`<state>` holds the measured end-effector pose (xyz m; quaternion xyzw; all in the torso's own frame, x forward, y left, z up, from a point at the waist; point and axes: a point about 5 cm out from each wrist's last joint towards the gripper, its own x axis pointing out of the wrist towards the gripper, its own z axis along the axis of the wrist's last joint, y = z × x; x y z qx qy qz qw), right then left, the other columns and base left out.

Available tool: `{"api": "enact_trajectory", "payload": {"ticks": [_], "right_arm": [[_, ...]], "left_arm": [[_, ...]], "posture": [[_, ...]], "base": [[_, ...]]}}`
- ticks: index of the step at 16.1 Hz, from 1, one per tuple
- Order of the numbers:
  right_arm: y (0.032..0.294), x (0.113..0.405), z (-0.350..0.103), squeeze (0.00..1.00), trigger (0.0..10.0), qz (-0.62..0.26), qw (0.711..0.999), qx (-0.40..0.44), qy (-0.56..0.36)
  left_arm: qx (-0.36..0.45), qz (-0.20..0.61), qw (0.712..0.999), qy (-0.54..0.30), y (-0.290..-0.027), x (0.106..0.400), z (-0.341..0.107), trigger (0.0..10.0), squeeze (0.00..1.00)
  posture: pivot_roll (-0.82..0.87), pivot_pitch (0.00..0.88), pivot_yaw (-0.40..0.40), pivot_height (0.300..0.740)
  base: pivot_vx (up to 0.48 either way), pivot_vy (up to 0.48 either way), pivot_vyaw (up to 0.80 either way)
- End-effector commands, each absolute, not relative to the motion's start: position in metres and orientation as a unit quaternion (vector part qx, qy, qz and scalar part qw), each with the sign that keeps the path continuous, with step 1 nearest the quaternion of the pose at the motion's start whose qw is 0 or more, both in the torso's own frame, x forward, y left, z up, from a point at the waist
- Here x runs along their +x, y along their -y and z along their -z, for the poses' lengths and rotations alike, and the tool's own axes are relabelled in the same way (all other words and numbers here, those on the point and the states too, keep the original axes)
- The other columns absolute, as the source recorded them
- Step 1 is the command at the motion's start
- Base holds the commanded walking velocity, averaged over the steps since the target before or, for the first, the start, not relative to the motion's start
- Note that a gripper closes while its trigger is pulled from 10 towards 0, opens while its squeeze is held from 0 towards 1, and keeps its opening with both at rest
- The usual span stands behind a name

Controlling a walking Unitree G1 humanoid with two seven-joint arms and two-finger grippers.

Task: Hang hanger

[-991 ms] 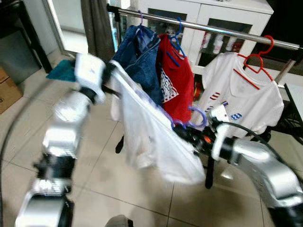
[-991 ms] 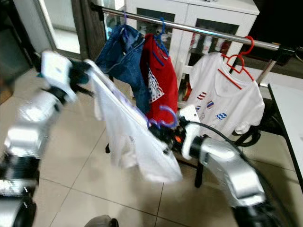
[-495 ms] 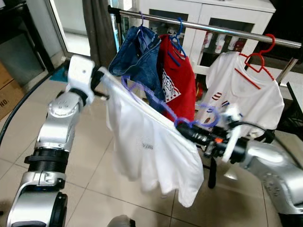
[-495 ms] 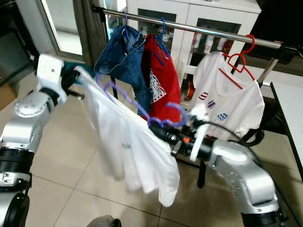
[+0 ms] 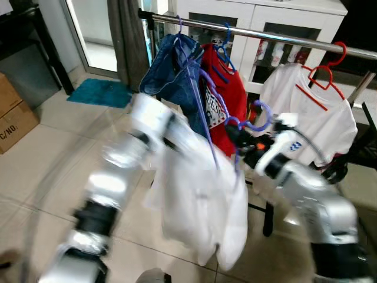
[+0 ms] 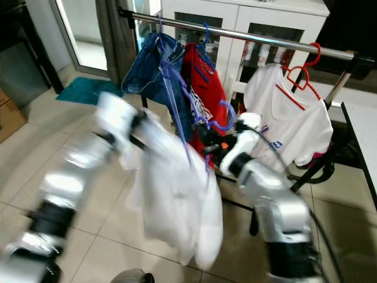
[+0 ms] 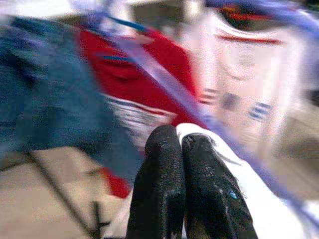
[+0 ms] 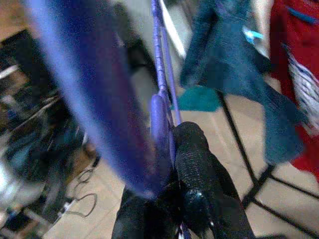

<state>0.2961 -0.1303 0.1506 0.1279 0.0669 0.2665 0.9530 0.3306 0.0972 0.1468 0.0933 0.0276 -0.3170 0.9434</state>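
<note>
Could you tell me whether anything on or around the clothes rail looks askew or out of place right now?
Yes: the purple hanger with the white shirt is off the rail, tilted steeply, its hook free in the air. The right gripper clamps it near the hook; the left gripper pinches the shirt. The other garments hang straight.

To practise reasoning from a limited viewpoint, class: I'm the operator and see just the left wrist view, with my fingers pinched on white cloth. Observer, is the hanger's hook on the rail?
Observer: No. The purple hanger has its hook below the rail, not over it.
Operator: What holds it?
Observer: The right gripper, with its fingers shut on the hanger just under the hook.
Operator: Is there room on the rail?
Observer: Yes, there is a bare stretch between the blue hanger and the red hanger.
</note>
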Motion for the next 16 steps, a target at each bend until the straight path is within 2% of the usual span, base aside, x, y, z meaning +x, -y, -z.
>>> {"api": "enact_trajectory", "payload": {"ticks": [1,2,4,5,6,7,8,9,10,11,13,14,16], "right_arm": [[0.133,0.302,-0.154,0.0,0.0,-0.234,0.962,0.13,-0.053],[0.137,0.31,-0.152,0.0,0.0,-0.172,0.97,0.163,-0.053],[0.144,0.312,-0.147,0.0,0.0,-0.132,0.976,0.166,-0.055],[0.15,0.307,-0.135,0.0,10.0,-0.126,0.984,0.098,-0.079],[0.148,0.298,-0.126,0.0,10.0,-0.16,0.982,0.032,-0.092],[0.143,0.288,-0.121,0.0,10.0,-0.176,0.978,0.042,-0.104],[0.143,0.281,-0.116,0.0,10.0,-0.162,0.978,0.065,-0.116],[0.143,0.271,-0.109,0.0,10.0,-0.157,0.978,0.05,-0.128],[0.15,0.244,-0.105,0.0,10.0,-0.141,0.977,0.058,-0.146],[0.157,0.229,-0.096,0.0,10.0,-0.127,0.977,0.055,-0.162],[0.166,0.21,-0.093,0.0,10.0,-0.078,0.98,0.063,-0.17],[0.168,0.205,-0.099,0.0,10.0,-0.065,0.982,0.063,-0.165],[0.177,0.186,-0.112,0.0,10.0,-0.057,0.983,0.075,-0.158]], "left_arm": [[0.094,0.332,0.939,-0.013,-0.092,0.328,-0.155,0.0,0.0],[0.089,0.346,0.934,-0.015,-0.082,0.318,-0.151,0.0,0.0],[0.082,0.333,0.939,-0.018,-0.087,0.313,-0.149,0.0,0.0],[0.064,0.299,0.952,-0.029,-0.101,0.306,-0.143,0.0,0.0],[0.053,0.268,0.961,-0.039,-0.115,0.301,-0.137,0.0,0.0],[0.042,0.233,0.971,-0.046,-0.129,0.295,-0.132,2.8,0.0],[0.031,0.196,0.978,-0.056,-0.142,0.289,-0.126,7.8,0.0],[0.008,0.164,0.984,-0.069,-0.155,0.28,-0.12,10.0,0.0],[-0.025,0.141,0.987,-0.074,-0.162,0.266,-0.118,10.0,0.0],[-0.026,0.144,0.986,-0.076,-0.159,0.261,-0.119,10.0,0.0],[0.012,0.149,0.984,-0.093,-0.154,0.262,-0.11,10.0,0.0],[0.007,0.152,0.984,-0.097,-0.153,0.263,-0.111,10.0,0.0],[-0.026,0.215,0.971,-0.101,-0.132,0.249,-0.112,10.0,0.0]], "posture": [[0.05,0.0,0.043,0.74],[0.06,0.0,0.033,0.74],[0.06,0.0,0.024,0.74],[0.06,0.0,0.021,0.74],[0.06,0.0,0.02,0.74],[0.06,0.0,0.014,0.74],[0.05,0.0,0.011,0.74],[0.02,0.006,0.019,0.74],[0.01,0.034,-0.002,0.74],[0.01,0.051,0.001,0.74],[-0.05,0.083,0.027,0.74],[-0.07,0.107,0.039,0.74],[-0.1,0.14,0.046,0.74]], "base": [[0.0,0.0,0.0],[0.0,0.0,0.0],[0.0,0.0,0.0],[0.0,0.0,0.0],[0.0,0.0,0.0],[0.0,0.0,0.0],[0.0,0.0,-0.8],[0.0,0.0,-0.8],[0.0,0.0,-0.8],[0.0,0.0,-0.8],[0.0,0.0,-0.8],[0.0,0.0,-0.8],[0.0,0.0,-0.8]]}}
